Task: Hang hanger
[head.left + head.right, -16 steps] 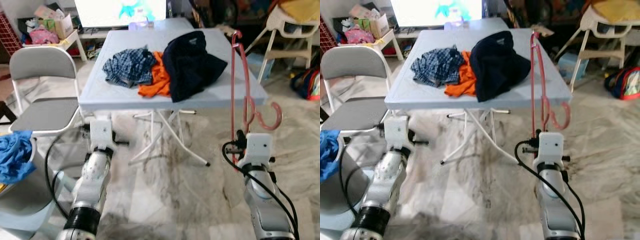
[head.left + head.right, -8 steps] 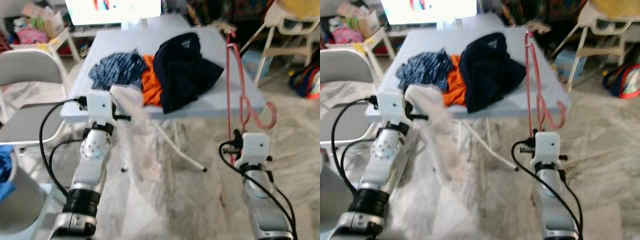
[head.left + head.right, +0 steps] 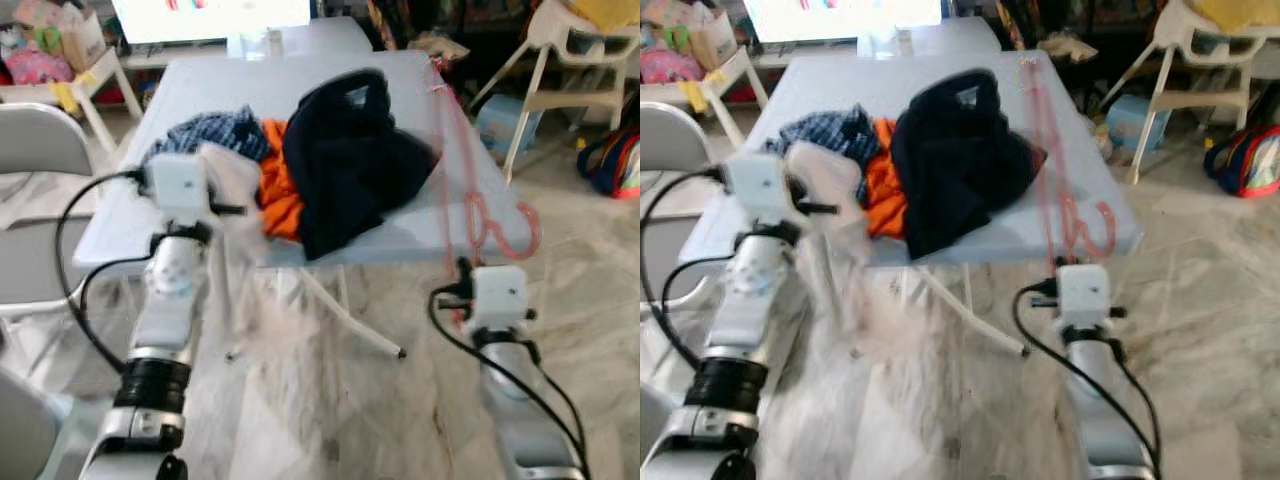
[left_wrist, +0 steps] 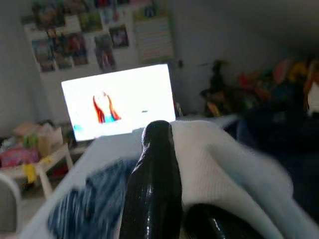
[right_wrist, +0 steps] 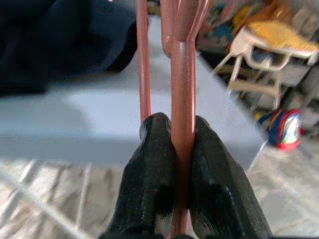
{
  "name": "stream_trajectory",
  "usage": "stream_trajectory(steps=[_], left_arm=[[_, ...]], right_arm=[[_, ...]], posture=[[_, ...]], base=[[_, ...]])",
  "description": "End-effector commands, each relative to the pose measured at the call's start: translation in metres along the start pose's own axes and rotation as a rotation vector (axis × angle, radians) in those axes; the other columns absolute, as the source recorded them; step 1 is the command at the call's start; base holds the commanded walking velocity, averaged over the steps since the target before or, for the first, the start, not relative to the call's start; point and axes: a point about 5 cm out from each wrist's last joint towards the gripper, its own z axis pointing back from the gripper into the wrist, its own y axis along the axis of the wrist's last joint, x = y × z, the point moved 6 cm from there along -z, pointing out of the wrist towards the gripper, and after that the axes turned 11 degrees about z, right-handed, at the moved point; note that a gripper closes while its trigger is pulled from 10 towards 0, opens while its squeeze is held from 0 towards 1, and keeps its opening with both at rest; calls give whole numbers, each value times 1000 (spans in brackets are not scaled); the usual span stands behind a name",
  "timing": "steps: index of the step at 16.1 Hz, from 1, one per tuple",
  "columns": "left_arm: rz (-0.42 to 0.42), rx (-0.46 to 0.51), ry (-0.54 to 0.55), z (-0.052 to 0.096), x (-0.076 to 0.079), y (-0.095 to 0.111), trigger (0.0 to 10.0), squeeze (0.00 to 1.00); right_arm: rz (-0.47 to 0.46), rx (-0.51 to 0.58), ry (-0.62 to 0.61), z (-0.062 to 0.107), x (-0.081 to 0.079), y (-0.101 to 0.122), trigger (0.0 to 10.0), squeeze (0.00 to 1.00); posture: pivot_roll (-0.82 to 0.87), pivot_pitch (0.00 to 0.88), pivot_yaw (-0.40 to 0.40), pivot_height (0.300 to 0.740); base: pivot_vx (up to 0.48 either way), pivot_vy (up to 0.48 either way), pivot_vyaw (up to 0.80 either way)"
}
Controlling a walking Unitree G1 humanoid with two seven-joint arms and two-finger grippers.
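Right tool (image 5: pixel 180 149) clamped on pink hanger (image 3: pixel 458 165) stem, upright at tabletop (image 3: pixel 300 70) right edge; left tool (image 4: pixel 172 199) pinching white cloth (image 3: pixel 235 185); looks light, stiff, slick plastic, best gripped low on stem.

Slim pink plastic hanger (image 5: pixel 183 64): smooth, slightly glossy. Black gripper fingers (image 5: pixel 152 184): shiny, hard plastic look. Soft white knitted cloth (image 4: pixel 219 169): matt. Dark navy fabric garment (image 3: pixel 350 160): matt. Pale blue worktop (image 3: pixel 205 85): smooth. Marbled stone floor (image 3: pixel 600 270): polished.
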Motion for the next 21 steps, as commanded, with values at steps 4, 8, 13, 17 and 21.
stream_trajectory(steps=[4, 8, 13, 17, 21], left_arm=[[-20, 70, 43, -8, -14, 24, 10000, 0], [-22, 59, 60, -9, -17, 22, 10000, 0], [-68, 86, 57, -21, -23, 31, 10000, 0], [-77, 88, 78, -27, -30, 32, 10000, 0], [-60, 88, 75, -30, -26, 29, 10000, 0]], right_arm=[[-29, 42, 42, 0, -13, 12, 10000, 0], [-31, 37, 56, 2, -17, 10, 10000, 0], [-17, 47, 76, 0, -21, 12, 10000, 0], [-14, 41, 67, 0, -18, 10, 10000, 0], [-13, 43, 73, 2, -20, 11, 10000, 0]], posture=[[37, 101, 23, 740], [36, 100, 25, 740], [34, 93, 25, 740], [26, 93, 24, 740], [24, 99, 21, 740]], base=[[405, 0, 0], [157, 0, 0], [0, 0, 0], [0, 0, 0], [0, 0, 0]])
